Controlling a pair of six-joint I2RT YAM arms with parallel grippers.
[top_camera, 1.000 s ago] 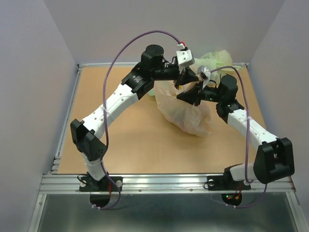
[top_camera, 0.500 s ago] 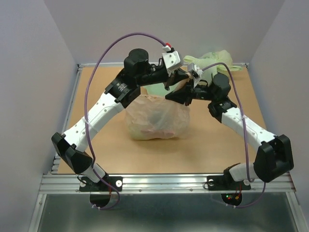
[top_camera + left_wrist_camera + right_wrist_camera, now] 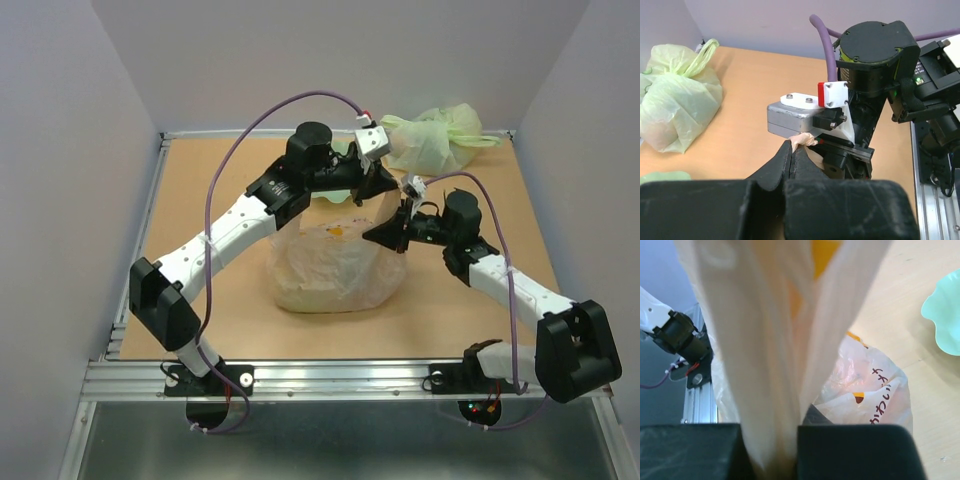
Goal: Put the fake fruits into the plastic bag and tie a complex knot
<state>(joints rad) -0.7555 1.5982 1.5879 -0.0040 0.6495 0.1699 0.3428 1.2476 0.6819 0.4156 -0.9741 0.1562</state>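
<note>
Beige bag [image 3: 335,270] bulging on table [image 3: 200,190], apart from green bag [image 3: 432,140] toward the arms, left gripper [image 3: 792,146] jaws pressed together on handle tip, right gripper [image 3: 771,447] pinching other handle strip.

Overhead and near wrist views probably share the plastic bag [image 3: 335,270].

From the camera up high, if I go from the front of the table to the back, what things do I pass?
metal rail → whitish plastic bag → green knotted bag. The two arms stretch over most of that path, so they have no clear place in the order.
</note>
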